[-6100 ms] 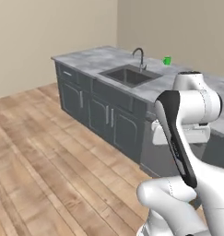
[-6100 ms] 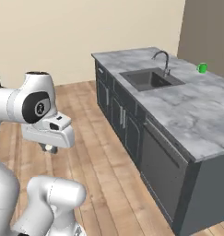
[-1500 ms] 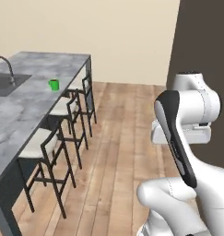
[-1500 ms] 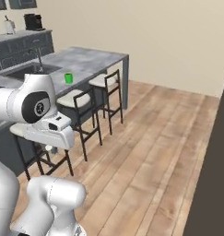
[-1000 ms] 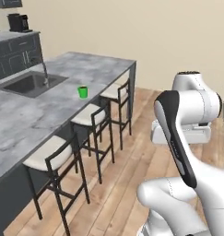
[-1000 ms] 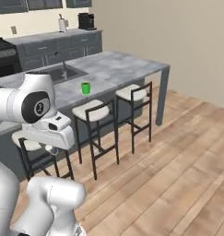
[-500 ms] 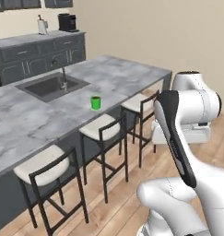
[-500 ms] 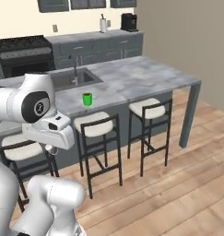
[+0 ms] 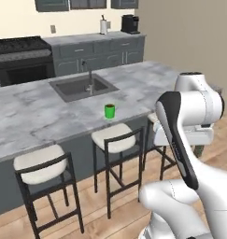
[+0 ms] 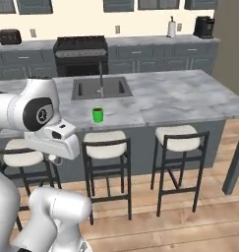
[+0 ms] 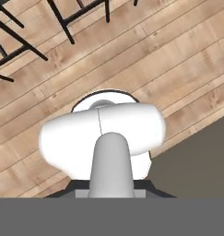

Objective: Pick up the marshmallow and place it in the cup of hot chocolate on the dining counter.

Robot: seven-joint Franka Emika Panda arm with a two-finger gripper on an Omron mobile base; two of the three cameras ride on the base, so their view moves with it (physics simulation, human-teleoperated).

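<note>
We saw one green cup [image 9: 109, 111] standing upright on the marble counter [image 9: 35, 116], near its front edge and in front of the sink [image 9: 82, 87]. What was in the cup we could not tell; it was too small. The sink was dark, with one faucet [image 9: 89, 78] in front of the basin. Three stools [image 10: 105, 139] with cream seats stood under the counter, and the cup was above the middle one. Behind, along the wall, were grey cabinets [image 10: 155, 55], one black stove [image 10: 79, 47] and one coffee machine [image 10: 205, 26] to the right. The floor [image 11: 168, 50] was of light wood. We could not tell if the gripper was apart or together, and the marshmallow we could not make out.
</note>
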